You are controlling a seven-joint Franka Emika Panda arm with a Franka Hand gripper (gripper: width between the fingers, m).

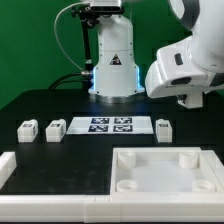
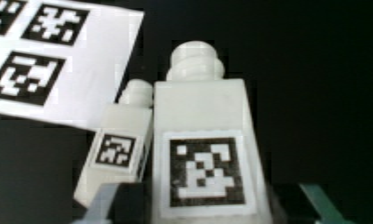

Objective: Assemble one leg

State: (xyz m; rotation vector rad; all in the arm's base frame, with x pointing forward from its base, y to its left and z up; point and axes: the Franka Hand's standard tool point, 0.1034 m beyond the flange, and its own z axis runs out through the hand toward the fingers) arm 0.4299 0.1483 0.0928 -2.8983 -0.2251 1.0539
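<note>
The black table (image 1: 45, 100) carries everything but the lifted leg. The white arm (image 1: 188, 62) hangs over it at the exterior view's right, with its pincer (image 2: 209, 205) pointing down. The large white tray (image 1: 170, 175) with round corner sockets lies well apart from the pincer, nearer the exterior camera. The marker board (image 1: 112, 126) lies flat near the pincer, off to one side.

The leg (image 2: 204, 130) is a white block with a round peg at its far end and a black-and-white tag facing the wrist camera. It sits in the pincer, held between the two fingers (image 2: 318, 200). The pincer is partly closed and grips the leg: the fingers press against the leg's sides.

A second leg (image 2: 126, 135) lies on the table, well below the lifted first, on the board's side, outside the fingers. A third leg (image 1: 52, 128) and a fourth leg (image 1: 25, 128) rest well apart from the pincer, past the board's far end
</note>
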